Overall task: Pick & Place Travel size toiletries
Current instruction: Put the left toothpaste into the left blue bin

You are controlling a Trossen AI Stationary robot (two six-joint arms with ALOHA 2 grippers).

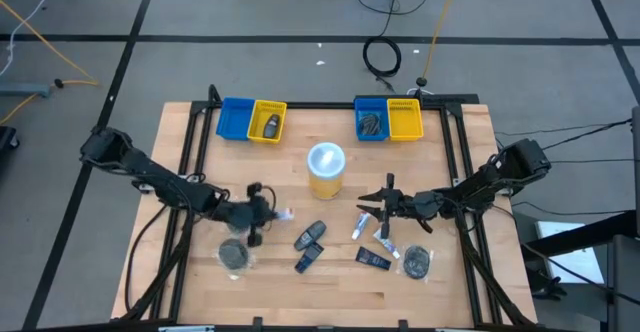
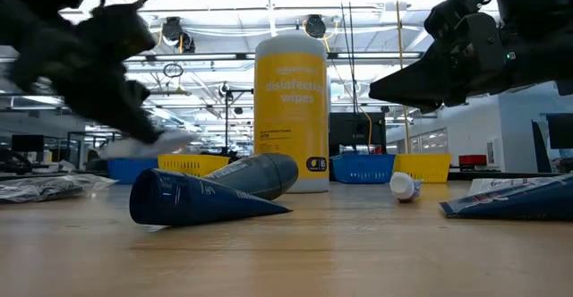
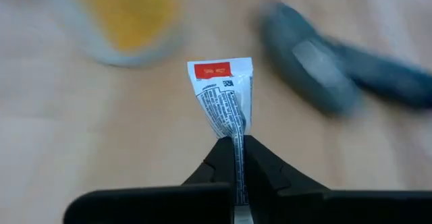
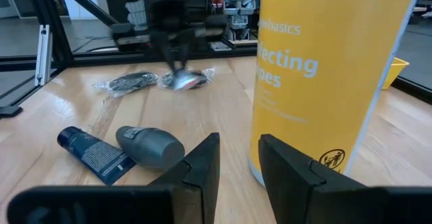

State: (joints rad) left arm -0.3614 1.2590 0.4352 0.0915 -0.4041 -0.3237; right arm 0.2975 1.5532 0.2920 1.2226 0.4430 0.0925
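white and flat, the small crimped tube point(image 3: 223, 99) sits pinched in my left gripper point(image 3: 237, 158) above the wooden table point(image 1: 330, 302), near the yellow wipes canister point(image 1: 326, 168). my right gripper point(image 4: 238, 160) hangs parted, holding nothing.

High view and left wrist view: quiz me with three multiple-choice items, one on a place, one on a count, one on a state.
1. Where does the yellow wipes canister stand?
A. in a blue bin
B. on the table between the two arms
C. at the table's front edge

2. How many yellow bins are at the table's far edge?
A. one
B. two
C. four

3. What is the left gripper doing?
A. open over nothing
B. shut on a white tube
C. shut on the canister

Answers: 1 B, the high view shows it mid-table. 2 B, one yellow bin left, another right. 3 B, the left wrist view shows the tube pinched.
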